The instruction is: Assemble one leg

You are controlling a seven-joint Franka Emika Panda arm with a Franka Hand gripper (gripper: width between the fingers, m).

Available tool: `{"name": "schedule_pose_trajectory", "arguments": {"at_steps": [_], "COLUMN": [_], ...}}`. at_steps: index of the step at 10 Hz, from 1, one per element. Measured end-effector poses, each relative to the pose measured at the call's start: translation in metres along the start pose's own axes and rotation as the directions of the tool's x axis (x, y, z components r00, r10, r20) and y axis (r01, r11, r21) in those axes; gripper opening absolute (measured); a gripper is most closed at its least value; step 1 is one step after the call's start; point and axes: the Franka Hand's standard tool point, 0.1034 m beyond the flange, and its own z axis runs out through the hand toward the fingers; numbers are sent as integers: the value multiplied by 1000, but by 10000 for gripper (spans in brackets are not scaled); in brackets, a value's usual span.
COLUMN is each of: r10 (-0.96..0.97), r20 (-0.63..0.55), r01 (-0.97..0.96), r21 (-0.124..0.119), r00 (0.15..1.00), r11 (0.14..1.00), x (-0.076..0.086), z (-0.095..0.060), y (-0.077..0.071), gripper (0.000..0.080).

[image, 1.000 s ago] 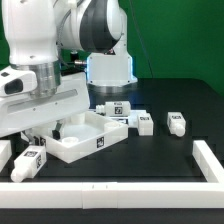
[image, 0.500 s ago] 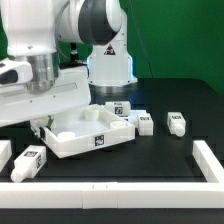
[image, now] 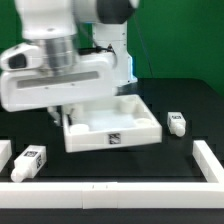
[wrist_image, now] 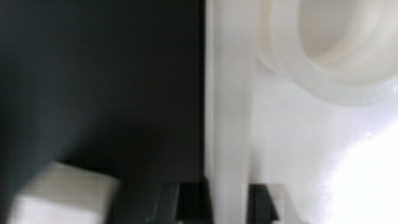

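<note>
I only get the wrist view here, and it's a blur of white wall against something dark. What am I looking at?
Observer: A wall of a big square white tray piece; the tool seems to grip it at its edge on the exterior view's left.
Operator: Any small parts around?
Observer: Yes, a tagged leg lies on the black table, apart from the tray, on the exterior view's right.
Operator: Just that one?
Observer: No, a second leg lies near the front, on the exterior view's left.
</note>
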Motion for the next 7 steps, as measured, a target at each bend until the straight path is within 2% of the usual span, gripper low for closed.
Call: {"name": "schedule_pose_trajectory", "arguments": {"at_steps": [1,2,3,7], "r10": [11,6,-2,-1], "r20": [-8,-14,-23,-19], "r01": [-11,-6,2,1], "r21": [-7,-15,-22,-21], "r00": [1000,1000,1000,1000], "r11": [1000,1000,1000,1000], "x": [15,21,19,18], "z": [10,22,26,28], "y": [-8,-12,-12,-12], "gripper": [48,48,48,48]}}
